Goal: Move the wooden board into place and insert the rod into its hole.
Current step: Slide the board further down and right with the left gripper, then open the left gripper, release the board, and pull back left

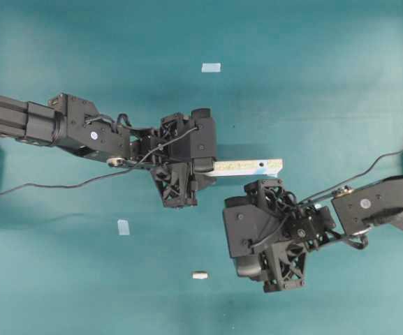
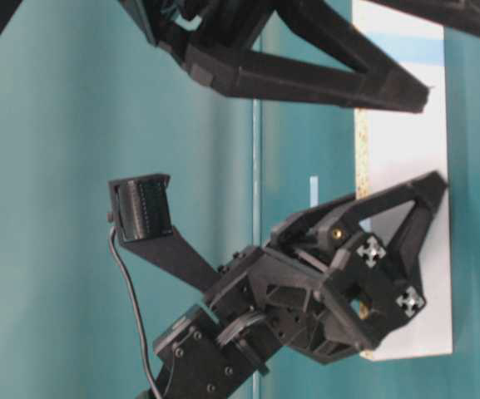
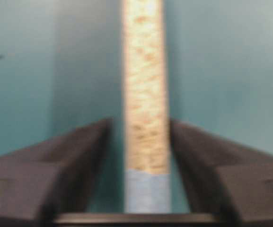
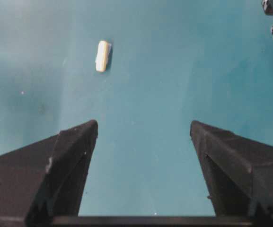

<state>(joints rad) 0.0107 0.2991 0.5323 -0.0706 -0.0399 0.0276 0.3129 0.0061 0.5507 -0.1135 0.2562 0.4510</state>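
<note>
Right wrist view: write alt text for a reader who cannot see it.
The rod, a short cream cylinder, lies alone on the teal table, ahead and left of the right end effector. Its two black fingers stand wide apart with nothing between them.

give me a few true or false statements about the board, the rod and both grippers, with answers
1. The rod lies on the table, held by nothing. True.
2. The right gripper is shut on the rod. False: its jaws stand wide open over bare table, with the rod lying ahead of them.
3. The wooden board sits between the fingers of the left gripper. True; small gaps show on both sides of it in the left wrist view.
4. The rod already stands in the board's hole. False: it lies apart from the board, lower in the overhead view.
5. Two small pale-blue tape squares lie on the table. True.
</note>
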